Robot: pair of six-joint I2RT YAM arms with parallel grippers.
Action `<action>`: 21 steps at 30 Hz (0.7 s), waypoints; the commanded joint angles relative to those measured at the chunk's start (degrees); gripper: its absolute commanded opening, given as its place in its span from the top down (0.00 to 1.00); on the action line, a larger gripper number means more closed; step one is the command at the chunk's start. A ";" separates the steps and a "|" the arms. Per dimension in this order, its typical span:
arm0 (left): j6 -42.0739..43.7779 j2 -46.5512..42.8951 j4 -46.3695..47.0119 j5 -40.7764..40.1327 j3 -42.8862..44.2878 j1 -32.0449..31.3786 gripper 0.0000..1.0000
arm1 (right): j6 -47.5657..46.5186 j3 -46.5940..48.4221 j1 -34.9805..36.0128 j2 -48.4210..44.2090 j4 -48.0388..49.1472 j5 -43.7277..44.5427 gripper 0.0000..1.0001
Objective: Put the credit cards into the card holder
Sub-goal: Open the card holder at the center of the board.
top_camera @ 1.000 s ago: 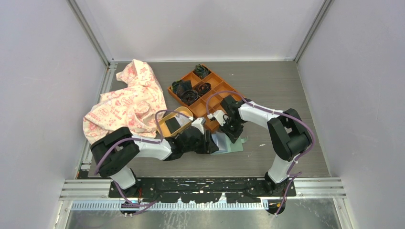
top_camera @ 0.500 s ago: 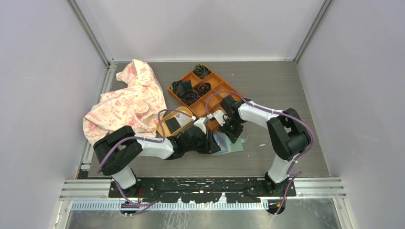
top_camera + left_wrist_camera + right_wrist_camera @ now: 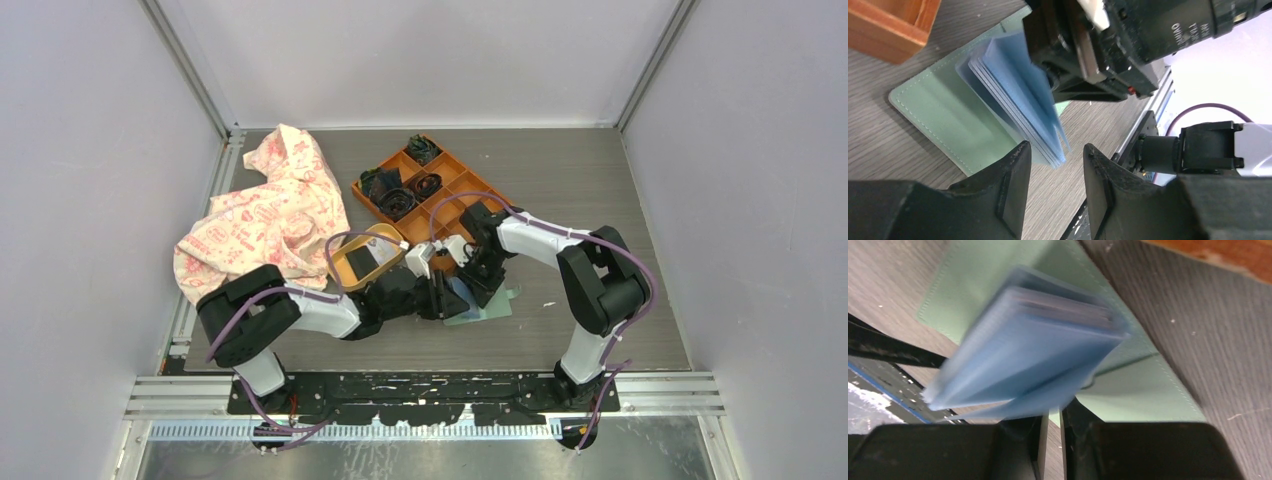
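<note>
Nearest the bases, the left gripper (image 3: 1055, 148) hovers low over the table (image 3: 580, 180) with its jaws apart and nothing clamped. The free corner of the blue plastic leaves (image 3: 1015, 97) sits just at its fingertips. Those leaves belong to the card holder (image 3: 943, 107), which lies open on its sage-green cover between the two grippers. Just beyond, the right gripper (image 3: 1050, 416) shows its jaws almost together with nothing pinched between them, the blue leaves resting against its fingertips, up off the cover; the view is blurred, so I cannot tell how firm that contact is. The risk sits here: a thin, slick leaf may slide off the fingertips and the stack fall flat, or the left jaws may close on several leaves at once and shut the slot. The light holder could also be dragged across the table. Farther off, the black credit card (image 3: 358, 263) lies in the yellow oval dish (image 3: 336, 268), in neither gripper. Past that, the orange compartment tray (image 3: 466, 186) and the patterned cloth (image 3: 265, 215) are near enough for an arm to brush.
</note>
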 commanded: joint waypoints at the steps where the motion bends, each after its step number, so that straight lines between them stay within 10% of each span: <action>1: -0.64 1.43 8.10 0.97 2.37 -0.32 0.57 | 0.94 1.99 -1.85 -2.14 -1.82 -5.75 0.79; 21: 2.00 5.85 5.58 0.57 7.50 -0.23 0.76 | 4.48 1.09 -14.57 -8.93 -2.76 -17.80 0.36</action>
